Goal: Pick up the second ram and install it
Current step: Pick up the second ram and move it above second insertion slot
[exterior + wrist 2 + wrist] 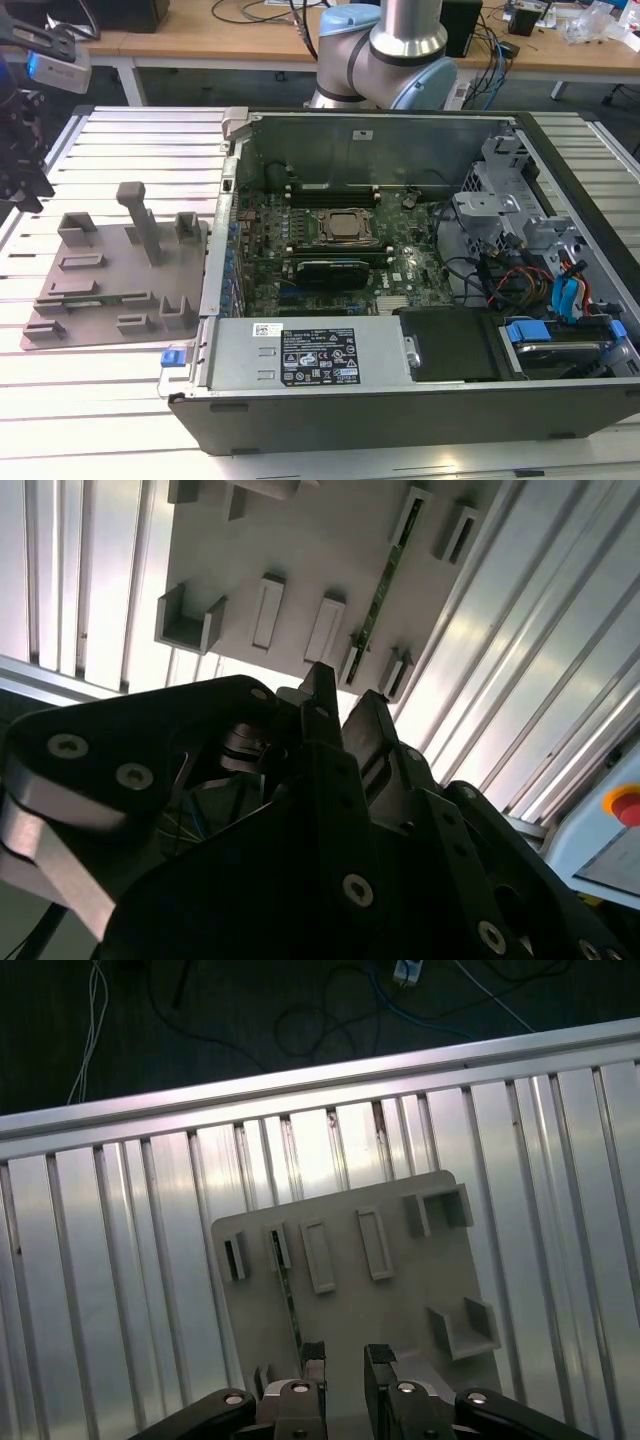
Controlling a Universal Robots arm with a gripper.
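The second ram [289,1300] is a thin green stick lying in a slot of the grey fixture plate [400,1300], and it also shows in the second wrist view [378,590]. My gripper [346,1357] hangs above the plate, open, with nothing between its dark fingers [313,1356]. The ram lies just beside the line of the fingertips, apart from them. In the second wrist view the gripper [345,695] is seen with a narrow gap between its tips. In the exterior view the gripper [25,190] is high at the far left, over the plate's [110,280] left end.
An open computer case [400,400] lies to the exterior view's right of the plate, with the green motherboard [400,270] and processor socket [345,228] inside. A tall post [140,220] and raised blocks stand on the plate. The ribbed metal table [100,1290] surrounds it.
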